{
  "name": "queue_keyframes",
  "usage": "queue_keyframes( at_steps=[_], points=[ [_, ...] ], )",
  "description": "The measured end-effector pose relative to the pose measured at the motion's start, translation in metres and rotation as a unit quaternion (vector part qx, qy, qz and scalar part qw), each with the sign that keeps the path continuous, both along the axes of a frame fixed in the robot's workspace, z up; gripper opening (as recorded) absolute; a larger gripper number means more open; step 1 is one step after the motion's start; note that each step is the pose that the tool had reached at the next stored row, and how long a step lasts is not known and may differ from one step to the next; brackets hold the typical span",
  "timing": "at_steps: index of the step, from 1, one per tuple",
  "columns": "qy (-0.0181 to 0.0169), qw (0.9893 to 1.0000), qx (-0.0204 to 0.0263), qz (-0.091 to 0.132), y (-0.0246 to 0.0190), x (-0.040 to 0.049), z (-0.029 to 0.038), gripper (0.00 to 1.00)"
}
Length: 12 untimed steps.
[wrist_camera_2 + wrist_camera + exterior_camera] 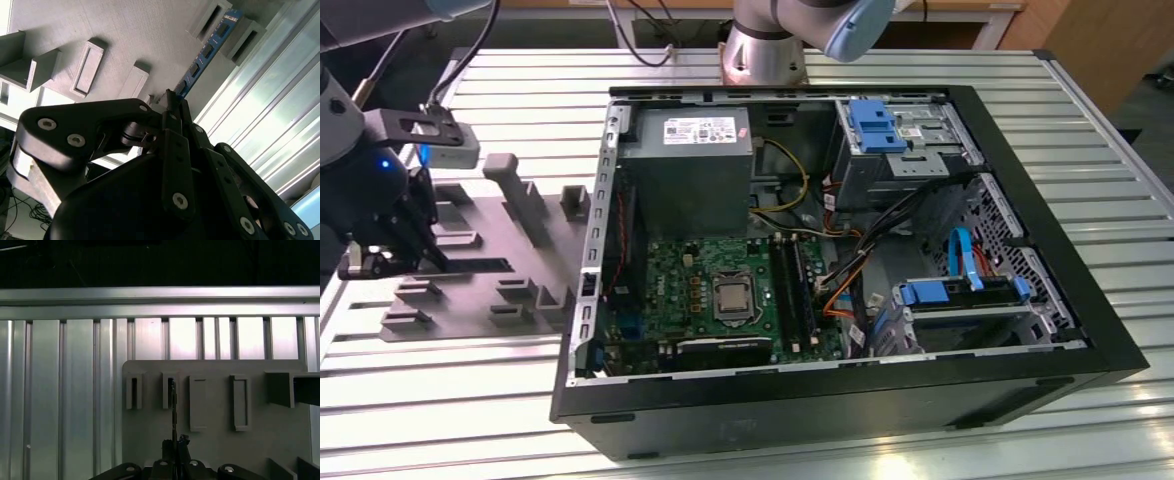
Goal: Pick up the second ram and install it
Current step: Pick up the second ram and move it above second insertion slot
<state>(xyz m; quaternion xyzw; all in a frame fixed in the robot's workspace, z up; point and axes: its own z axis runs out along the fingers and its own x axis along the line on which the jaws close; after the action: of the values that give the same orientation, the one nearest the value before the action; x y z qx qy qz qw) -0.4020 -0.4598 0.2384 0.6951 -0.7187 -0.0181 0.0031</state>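
The black robot gripper is down at the flat grey plastic tray with its little raised holders, which lies on the silver ribbed table at the exterior view's left. In the second wrist view its fingers look pressed together on the near end of the second ram, a thin, flat blue-green stick of circuit board. The far end of the second ram hangs above two small grey blocks on the tray, so it has come away from its holder already. I think the job is only at its start: the grab and the lift look made, but the trip across and the push into place are both left to do. The long black slots wait on the green board inside the big open black computer case. I cannot tell if another stick already sits in one of them. There is open room above the tray. The two blocks are clear of the stick, and other raised blocks stand near it. The tall side wall of the case stands between the tray and the slots. Orange and black wires lie just beside the slots, so it is tight there.
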Motion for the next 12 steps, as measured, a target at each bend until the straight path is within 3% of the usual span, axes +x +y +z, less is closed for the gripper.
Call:
queue_keyframes(
  at_steps=[12],
  points=[
    [0.0000, 1.0000, 0.0000, 0.000, 0.0000, 0.0000, 0.0056, 0.14]
  ],
)
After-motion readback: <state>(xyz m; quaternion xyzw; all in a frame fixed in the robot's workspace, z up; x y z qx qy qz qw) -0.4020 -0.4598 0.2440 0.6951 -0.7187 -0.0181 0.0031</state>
